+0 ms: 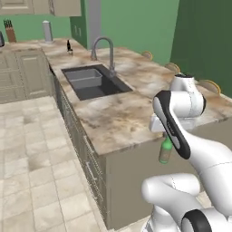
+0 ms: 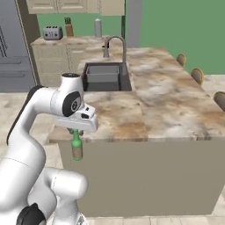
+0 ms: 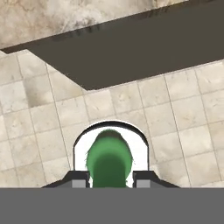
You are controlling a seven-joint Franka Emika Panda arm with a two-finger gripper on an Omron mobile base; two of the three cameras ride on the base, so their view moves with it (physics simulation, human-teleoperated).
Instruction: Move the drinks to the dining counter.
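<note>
The pincer point(image 2: 77, 133) is pinching the green bottle point(image 2: 77, 148) by its neck, its two dark fingertips point(image 3: 80, 180) pressing in on either side of the glass. The bottle is hanging upright below the hand, in the air in front of the near end wall of the dining worktop point(image 2: 176, 110), below the level of the slab's top and not touching it. In the left base view the same bottle point(image 1: 165, 151) is showing well to the right of the worktop's point(image 1: 118, 113) near corner, partly covered by the white arm.

In the hand view the bottle's green body point(image 3: 109, 159) is sitting between the fingertips, with the tiled floor point(image 3: 183, 118) beneath it and the worktop's marbled edge point(image 3: 65, 17) running across the top of the picture.

Further along the worktop from the bottle, a dark sink point(image 2: 105, 75) is lying sunk in the slab, with a curved grey faucet point(image 2: 115, 46) standing behind it. Round tan stool seats point(image 2: 197, 75) are lining the slab's far side. Beyond the sink, by the green wall, a small black bottle point(image 1: 69, 46) is standing on the slab's far end.
</note>
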